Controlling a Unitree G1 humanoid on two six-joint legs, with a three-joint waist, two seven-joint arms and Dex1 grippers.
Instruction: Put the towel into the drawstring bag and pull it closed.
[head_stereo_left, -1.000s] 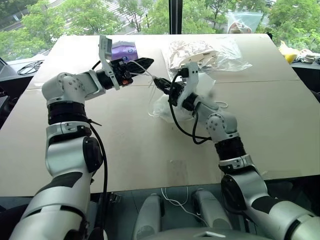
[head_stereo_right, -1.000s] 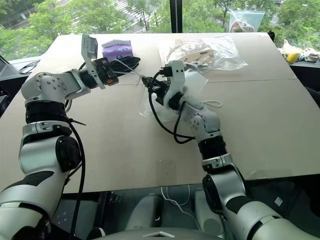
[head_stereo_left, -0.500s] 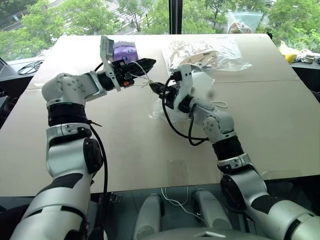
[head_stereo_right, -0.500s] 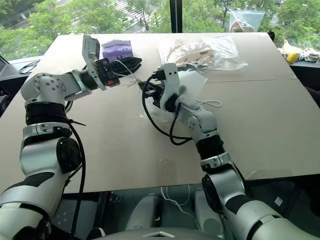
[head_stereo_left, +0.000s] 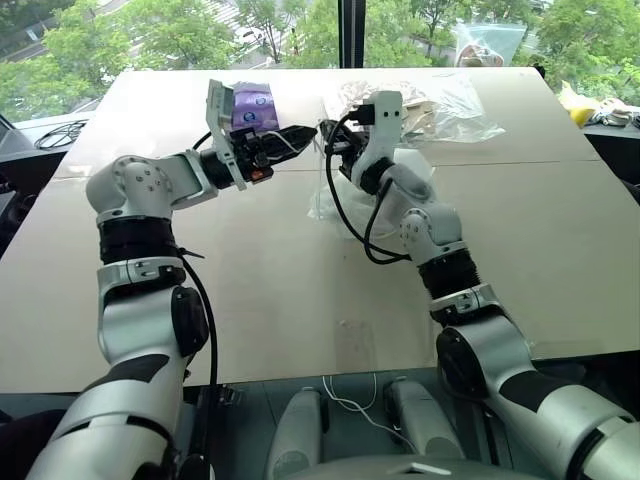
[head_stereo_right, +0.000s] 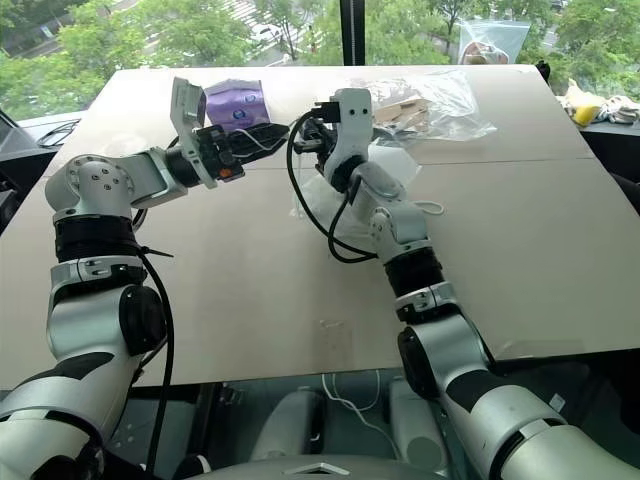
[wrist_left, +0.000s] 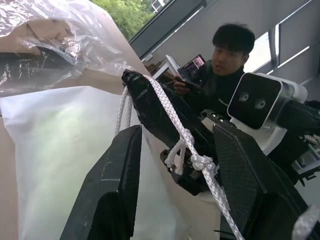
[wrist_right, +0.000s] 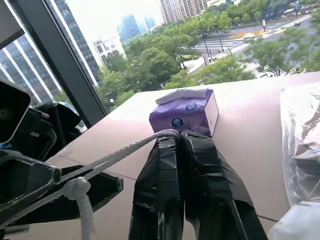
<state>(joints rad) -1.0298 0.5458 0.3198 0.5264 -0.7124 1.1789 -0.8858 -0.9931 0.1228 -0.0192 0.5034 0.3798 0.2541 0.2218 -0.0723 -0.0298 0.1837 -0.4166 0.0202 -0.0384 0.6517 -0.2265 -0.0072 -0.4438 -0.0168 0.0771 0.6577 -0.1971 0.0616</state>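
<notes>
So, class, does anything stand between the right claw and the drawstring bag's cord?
Nothing visible does: the right claw is shut on the white cord, which runs toward the left claw.

No words or numbers can be made out anywhere. The purple tissue pack (wrist_right: 186, 111), lying on the table (wrist_right: 240, 150) beyond the tips of the right gripper (wrist_right: 184, 137), carries a small round dark blue emblem and a second oval mark on its front, but the print on both is too small to read.
</notes>
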